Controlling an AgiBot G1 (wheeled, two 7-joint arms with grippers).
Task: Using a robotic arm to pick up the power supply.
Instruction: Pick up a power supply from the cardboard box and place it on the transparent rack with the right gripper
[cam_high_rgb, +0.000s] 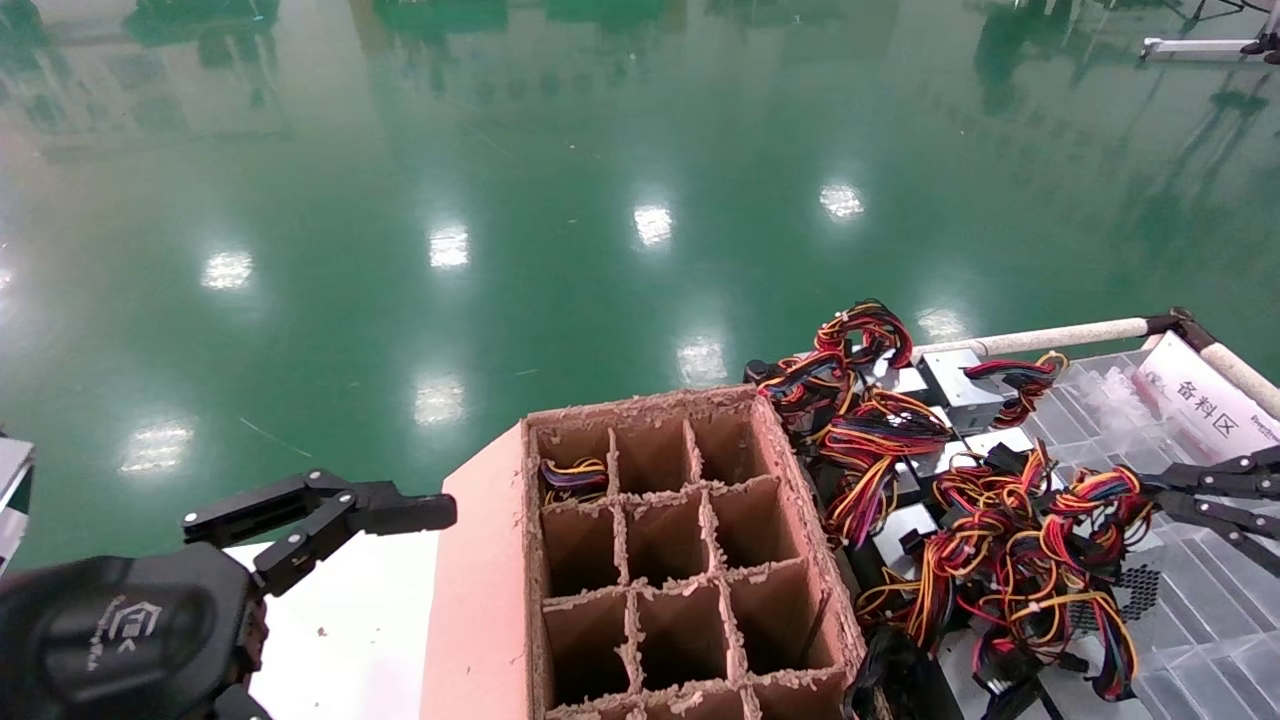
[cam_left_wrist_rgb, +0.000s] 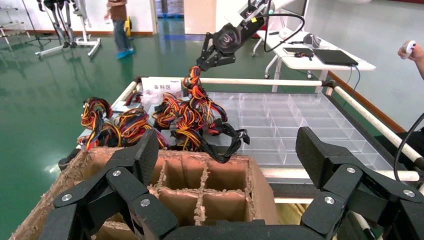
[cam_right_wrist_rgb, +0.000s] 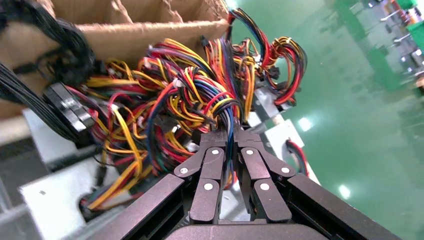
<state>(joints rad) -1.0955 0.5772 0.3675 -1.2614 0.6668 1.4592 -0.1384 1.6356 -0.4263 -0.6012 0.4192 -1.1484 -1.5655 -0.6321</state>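
Now right gripper (cam_right_wrist_rgb: 232, 137) pinches the power supply's wire bundle (cam_right_wrist_rgb: 200, 100); left gripper (cam_left_wrist_rgb: 225, 165) parked, jaws wide.

Left gripper (cam_left_wrist_rgb: 227, 165) jaws spread beside cardboard divider box (cam_left_wrist_rgb: 200, 192); right gripper (cam_left_wrist_rgb: 200, 65) pinching wire bundle (cam_left_wrist_rgb: 192, 107).

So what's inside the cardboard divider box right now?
In the cardboard box, only the far-left cell holds anything visible: a wire bundle in yellow, red and black. The other cells that show look empty. The nearest row runs out of view, and whatever lies under those wires is hidden.
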